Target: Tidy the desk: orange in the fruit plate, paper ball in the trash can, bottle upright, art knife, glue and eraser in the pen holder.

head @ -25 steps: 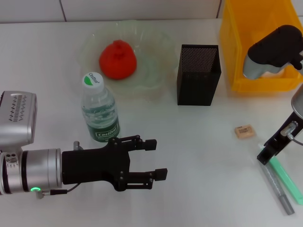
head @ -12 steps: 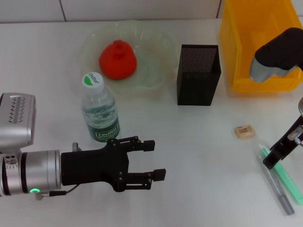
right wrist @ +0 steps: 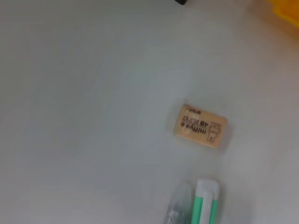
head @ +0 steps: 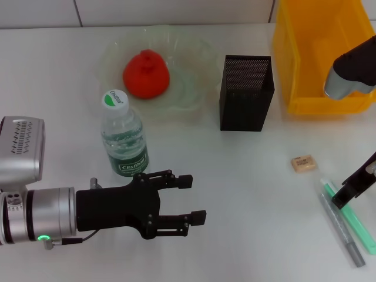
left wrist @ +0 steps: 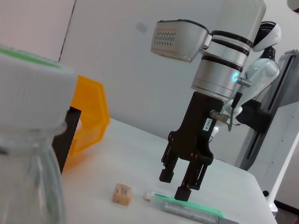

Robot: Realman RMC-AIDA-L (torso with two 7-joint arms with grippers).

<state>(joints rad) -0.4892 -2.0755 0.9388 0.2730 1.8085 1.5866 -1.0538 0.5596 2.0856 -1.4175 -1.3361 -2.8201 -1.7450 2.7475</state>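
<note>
The orange (head: 146, 73) lies in the clear fruit plate (head: 188, 97). In front of the plate the bottle (head: 123, 135) stands upright, and it fills the near left of the left wrist view (left wrist: 28, 154). My left gripper (head: 194, 200) is open just in front of the bottle and holds nothing. The eraser (head: 304, 163) (right wrist: 201, 126) lies flat right of the black pen holder (head: 247, 91). A green art knife (head: 355, 226) (right wrist: 205, 205) and a grey glue stick (head: 343, 232) lie side by side. My right gripper (head: 352, 188) (left wrist: 174, 184) hangs open over their far ends. A paper ball is in the trash can.
The yellow trash can (head: 320, 56) stands at the back right, with the right arm's elbow (head: 352, 73) over its front wall. The pen holder stands between the plate and the trash can. Bare white table lies between the two grippers.
My right arm has drifted right and nearer the table's front edge, over the art knife and glue. The left arm and all objects have stayed put.
</note>
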